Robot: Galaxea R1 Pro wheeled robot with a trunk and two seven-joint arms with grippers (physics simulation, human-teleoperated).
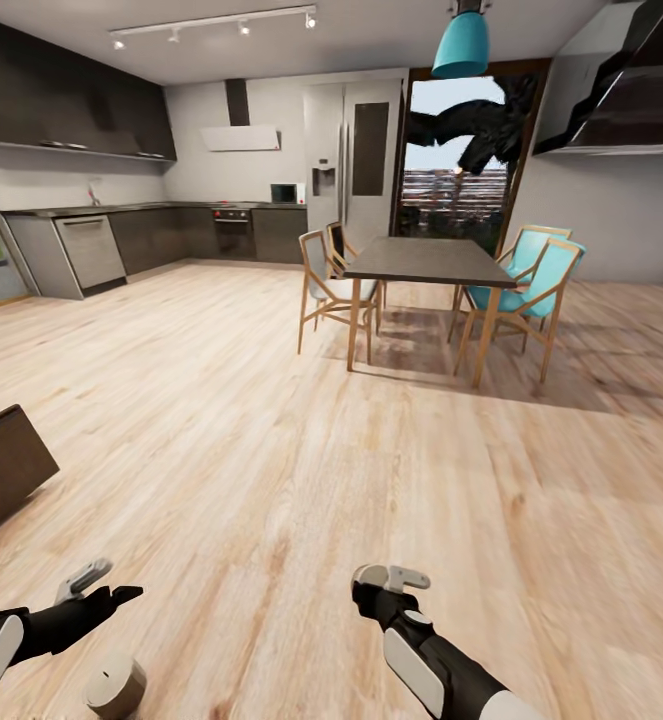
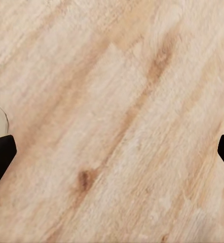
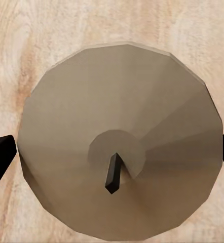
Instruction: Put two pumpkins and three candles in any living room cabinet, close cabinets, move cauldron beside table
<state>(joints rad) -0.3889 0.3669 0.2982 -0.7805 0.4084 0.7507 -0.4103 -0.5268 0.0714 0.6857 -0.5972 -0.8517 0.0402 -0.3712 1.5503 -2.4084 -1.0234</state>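
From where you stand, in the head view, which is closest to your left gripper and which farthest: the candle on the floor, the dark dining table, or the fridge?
1. The candle, on the floor right by the left gripper.
2. The dining table, mid-room, ahead to the right.
3. The fridge, against the far wall.

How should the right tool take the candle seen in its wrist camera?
Grip the candle by its round side wall, bringing the right tool straight down from above. It stands upright on the floor, wick up, centred between the open fingertips.
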